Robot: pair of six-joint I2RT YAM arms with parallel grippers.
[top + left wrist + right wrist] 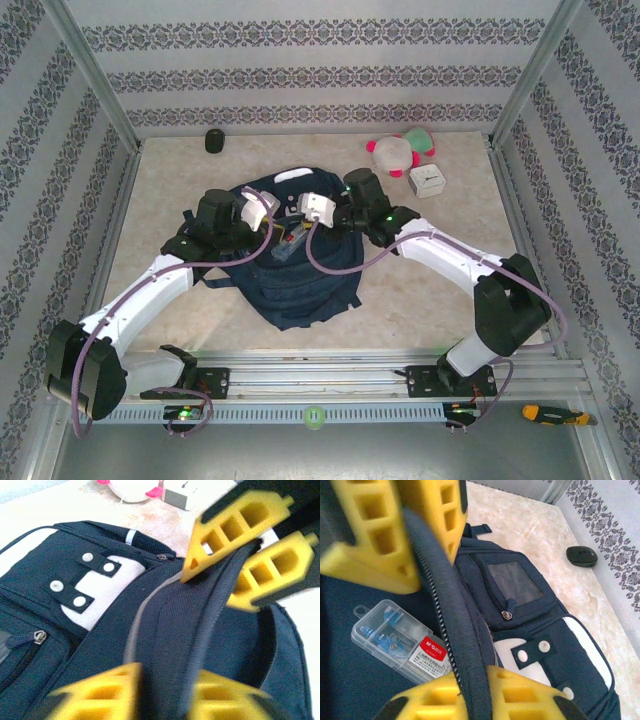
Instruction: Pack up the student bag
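The navy student bag (pixel 300 285) lies flat mid-table with its main opening pulled up. My left gripper (pixel 268 210) is loosening on the opening's rim (pixel 200 630), which runs up between its yellow fingers (pixel 100 695). Right beside it, my right gripper (pixel 305 208) is shut on the same zippered rim (pixel 445 610); its fingers (pixel 235 525) show at the upper right of the left wrist view. A clear plastic box (pixel 400 640) with a red label lies inside the bag (pixel 530 610). White buckle patches (pixel 107 597) mark the front pocket.
A pink, white and green plush toy (pixel 400 150) and a small white box (pixel 427 181) sit at the back right. A black round object (pixel 214 141) lies at the back left. A green tape roll (pixel 314 416) and an orange screwdriver (pixel 548 412) rest on the near rail.
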